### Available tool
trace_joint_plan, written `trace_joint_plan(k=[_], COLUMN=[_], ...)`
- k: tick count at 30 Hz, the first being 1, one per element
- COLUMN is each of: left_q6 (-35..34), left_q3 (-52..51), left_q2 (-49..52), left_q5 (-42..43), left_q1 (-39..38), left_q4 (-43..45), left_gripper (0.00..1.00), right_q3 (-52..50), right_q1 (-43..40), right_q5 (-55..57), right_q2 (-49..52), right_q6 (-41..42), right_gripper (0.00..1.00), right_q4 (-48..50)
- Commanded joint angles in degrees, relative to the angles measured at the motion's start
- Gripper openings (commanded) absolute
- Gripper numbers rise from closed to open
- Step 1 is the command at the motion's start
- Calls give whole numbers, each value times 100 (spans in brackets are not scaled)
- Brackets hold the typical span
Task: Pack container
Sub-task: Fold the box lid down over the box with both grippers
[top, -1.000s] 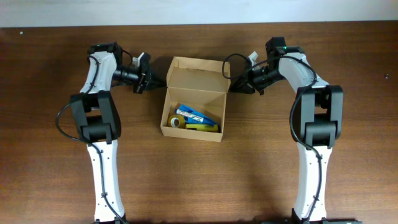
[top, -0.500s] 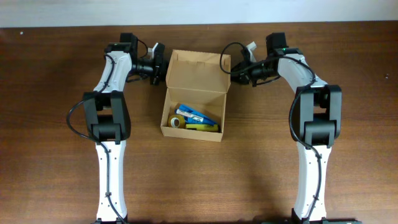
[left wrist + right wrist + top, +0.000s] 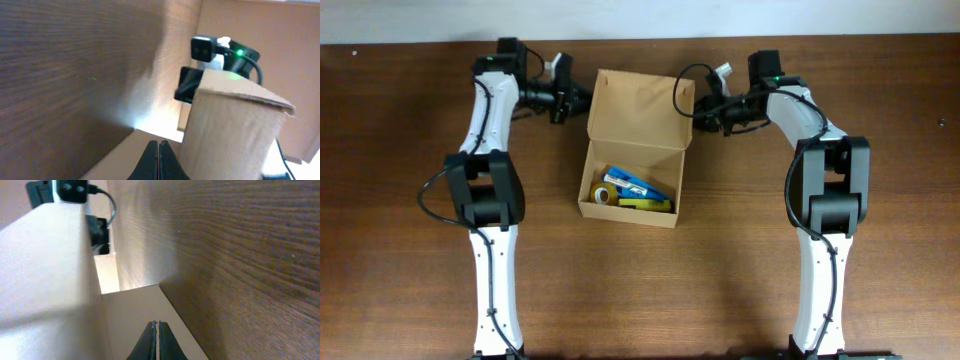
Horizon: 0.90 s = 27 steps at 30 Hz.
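Observation:
The brown cardboard container [image 3: 620,213] stands mid-table with its flap lid [image 3: 640,105] raised at the back. Inside lie a tape roll [image 3: 603,194], a blue pen [image 3: 636,183] and a yellow item [image 3: 646,205]. My left gripper [image 3: 582,100] is shut and empty, its tips at the lid's left edge; in the left wrist view the tips [image 3: 159,146] lie against a cardboard flap [image 3: 230,130]. My right gripper [image 3: 693,112] is shut and empty at the lid's right edge; in the right wrist view its tips [image 3: 156,325] rest over cardboard [image 3: 55,275].
The wooden table [image 3: 400,250] stretches to both sides and in front of the box. A pale wall edge [image 3: 640,15] runs along the back. Each wrist view shows the other arm's camera beyond the lid [image 3: 212,50].
My left arm swung toward the table's back and its gripper came in to the lid's left edge. My right gripper rose and shifted toward the table's back at the lid's right edge. The box's lid has come up, but its base has not moved.

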Motion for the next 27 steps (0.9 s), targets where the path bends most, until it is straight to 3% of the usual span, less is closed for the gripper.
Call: trace_joint_plan(k=[1, 20, 27], left_q6=[466, 1655, 1475], left_q3=[503, 1908, 2352], left_q2=[42, 42, -417], left_q5=[-140, -431, -750], left_q1=[2, -4, -83], left_q4=[-332, -2223, -2249], left_gripper=[2, 2, 1], right_q3=[216, 219, 219], right_q1=[35, 597, 1019], right_q5=[188, 1753, 3167], right_q2=[-623, -2022, -2922], right_q6=[2, -1259, -1335], right_gripper=[4, 4, 4], right_q4=[-109, -2013, -2459])
